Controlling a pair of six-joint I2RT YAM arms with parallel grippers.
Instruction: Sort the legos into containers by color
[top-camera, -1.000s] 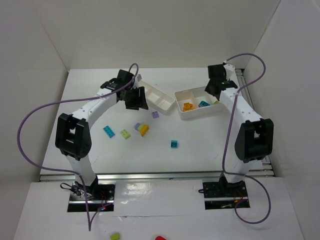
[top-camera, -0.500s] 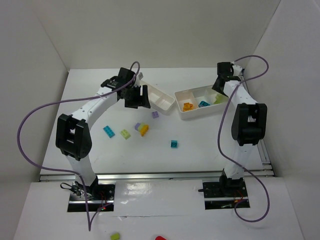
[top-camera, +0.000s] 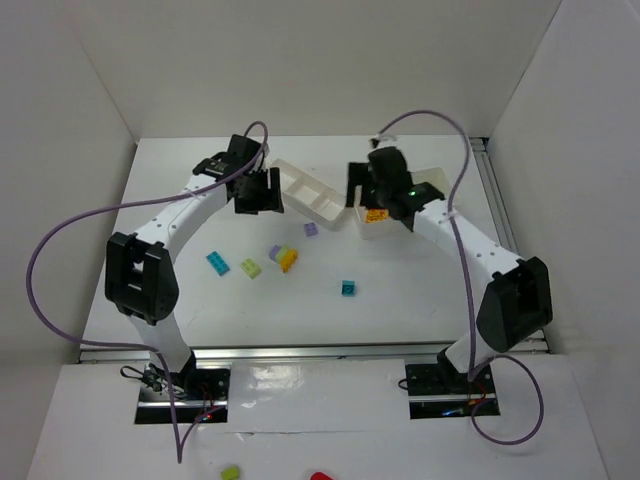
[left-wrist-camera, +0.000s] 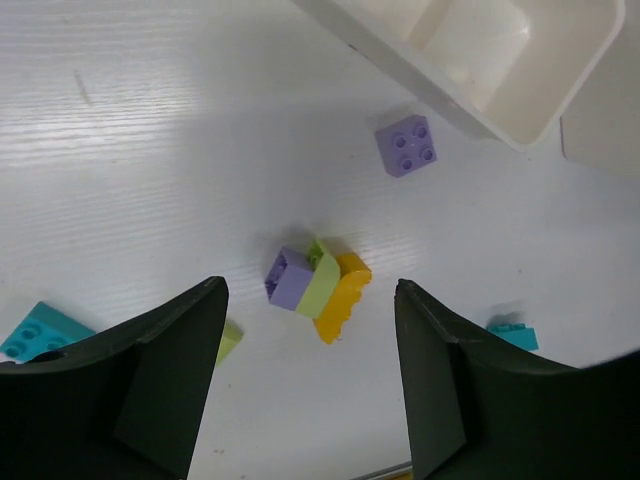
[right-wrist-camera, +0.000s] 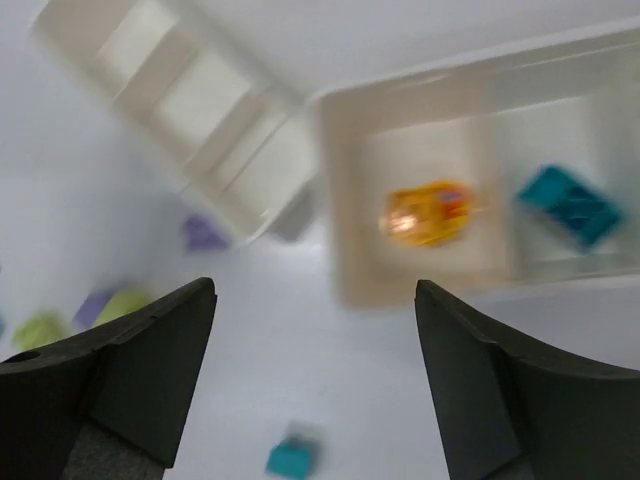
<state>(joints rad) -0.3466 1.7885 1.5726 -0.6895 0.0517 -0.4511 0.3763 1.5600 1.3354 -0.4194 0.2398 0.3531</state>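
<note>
A: Noticed the left gripper (left-wrist-camera: 307, 330)? Spread wide, holding nothing, hanging right over a purple-lime-orange clump (left-wrist-camera: 318, 283) at frame centre. Worth worrying about

B: Very much; if grabbed whole, bound to land three colours in one compartment of the left-hand tray (top-camera: 318, 203). Needs splitting first. Also easy to clip the lime brick (left-wrist-camera: 228, 340) tucked beside the left finger, or to knock the cyan brick (left-wrist-camera: 40, 332) at lower left

A: And the right gripper (right-wrist-camera: 312, 300)

B: Open too, empty, above the left end of the right-hand tray (right-wrist-camera: 338, 230), with an orange brick (right-wrist-camera: 428, 213) and a teal brick (right-wrist-camera: 567, 205) in separate compartments. Blurred view, so hard to judge clearance; on coming down there, liable to catch the thin wall and shove the tray

A: Anything else loose

B: Single purple brick (left-wrist-camera: 407, 146) just beside the left-hand tray at upper right, plus a loose teal brick (left-wrist-camera: 513, 335) at right edge – small, apt to skid away under a sloppy pinch
</note>
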